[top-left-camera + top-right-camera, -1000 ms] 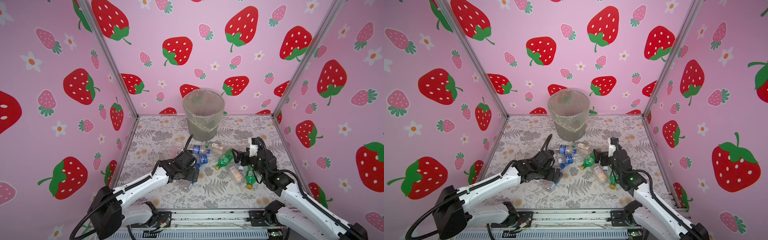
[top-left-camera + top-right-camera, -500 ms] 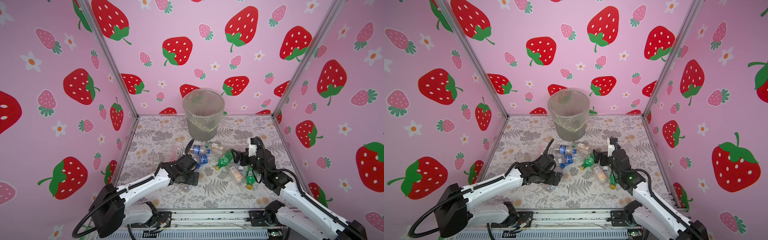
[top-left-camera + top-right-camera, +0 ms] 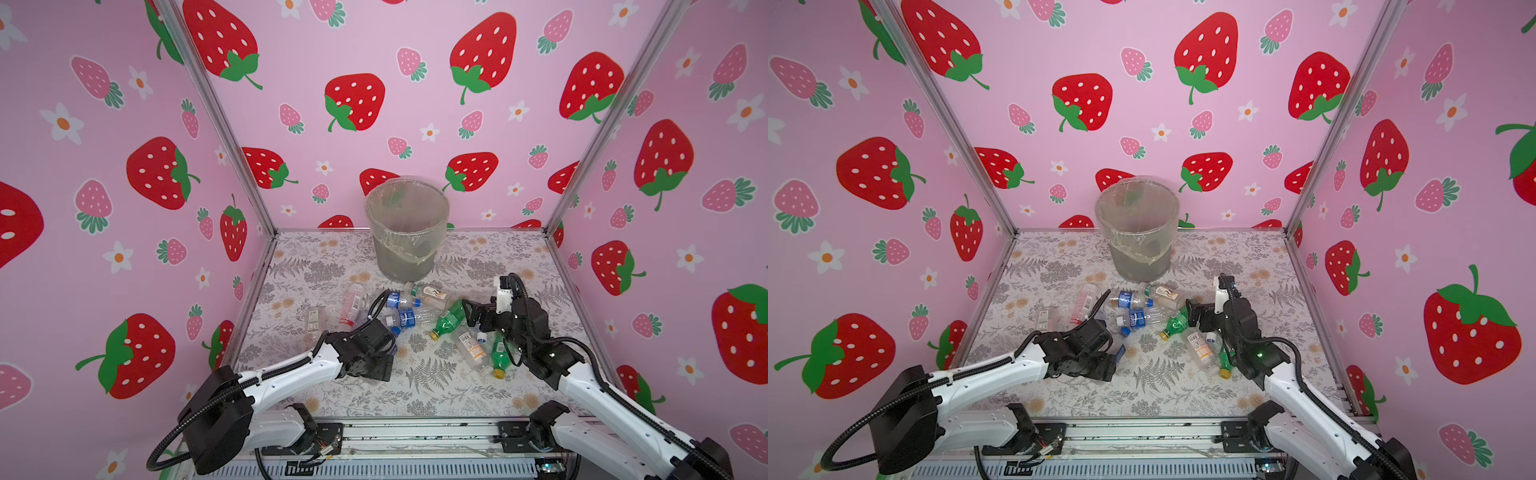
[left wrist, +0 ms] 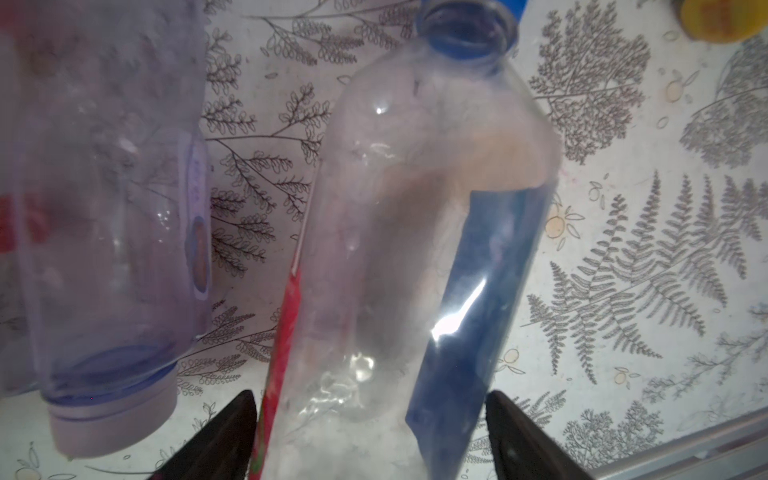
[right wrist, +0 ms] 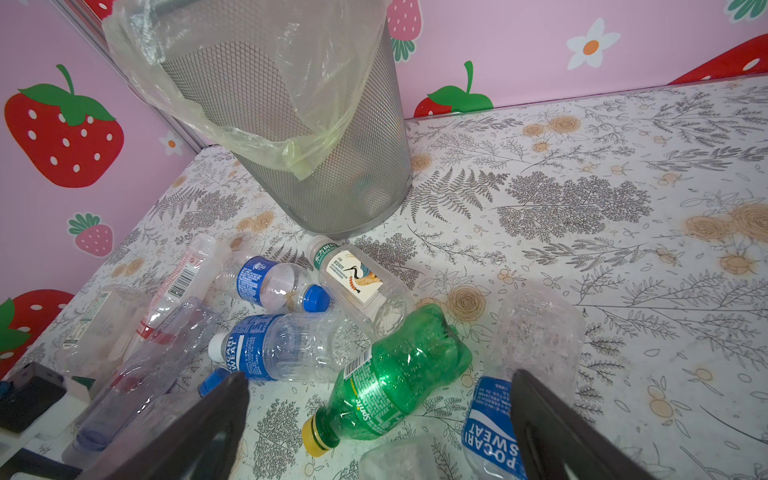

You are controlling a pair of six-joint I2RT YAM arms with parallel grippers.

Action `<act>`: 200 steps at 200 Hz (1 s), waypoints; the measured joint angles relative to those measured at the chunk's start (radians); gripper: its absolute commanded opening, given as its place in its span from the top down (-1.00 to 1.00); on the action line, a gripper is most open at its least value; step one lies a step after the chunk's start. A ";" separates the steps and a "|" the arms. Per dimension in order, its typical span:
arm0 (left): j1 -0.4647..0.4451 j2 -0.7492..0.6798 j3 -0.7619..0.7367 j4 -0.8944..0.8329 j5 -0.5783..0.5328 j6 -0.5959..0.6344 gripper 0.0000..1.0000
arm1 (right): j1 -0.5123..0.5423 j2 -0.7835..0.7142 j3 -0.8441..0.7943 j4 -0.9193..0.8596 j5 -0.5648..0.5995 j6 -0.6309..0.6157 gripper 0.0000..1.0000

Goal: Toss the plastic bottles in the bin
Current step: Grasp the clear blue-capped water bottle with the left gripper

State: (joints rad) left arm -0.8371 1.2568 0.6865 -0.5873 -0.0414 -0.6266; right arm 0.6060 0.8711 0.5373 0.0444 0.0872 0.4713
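The left gripper [image 4: 370,399] straddles a clear blue-labelled bottle [image 4: 415,228] lying on the table [image 3: 436,395], jaws wide and perhaps just touching it, the right gripper [image 5: 378,376] hangs wide and empty over a green bottle [image 5: 415,349], and the other plastic bottles [image 3: 409,318] lie scattered before the bin [image 3: 407,257], so nearly everything remains to be thrown in.

One clear bottle [image 4: 415,249] lies on the fern-print counter [image 4: 623,270], blue label on one side, red strip [image 4: 280,340] along the other edge, blue neck pointing away from the pincer [image 4: 370,424]. Its dark fingertips [image 4: 232,432] straddle the bottle's base, one each side, just beside it; contact unclear. A second clear bottle [image 4: 112,208] with a white cap lies alongside, apart from it; yellow cap [image 4: 723,20] at the frame corner.
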 measured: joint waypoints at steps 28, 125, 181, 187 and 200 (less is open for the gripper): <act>-0.010 0.048 -0.002 0.018 0.000 -0.015 -0.50 | 0.000 0.002 0.000 0.000 -0.003 0.000 -0.99; -0.037 0.064 -0.002 0.051 0.031 -0.025 -0.16 | 0.000 -0.002 0.000 -0.001 -0.005 0.004 -0.99; -0.071 0.021 -0.002 0.066 0.035 -0.025 -0.12 | 0.000 -0.009 -0.001 0.000 -0.005 0.004 -0.99; -0.072 0.014 -0.002 0.067 0.035 -0.025 -0.11 | 0.000 -0.009 -0.002 0.000 -0.005 0.004 -0.99; -0.073 -0.003 -0.002 0.067 0.035 -0.025 -0.11 | 0.000 -0.009 -0.004 0.000 -0.005 0.004 -0.99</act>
State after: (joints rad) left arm -0.9104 1.2533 0.6849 -0.5205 -0.0067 -0.6514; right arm 0.6060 0.8619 0.5335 0.0441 0.0818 0.4751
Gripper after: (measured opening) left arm 0.573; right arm 0.994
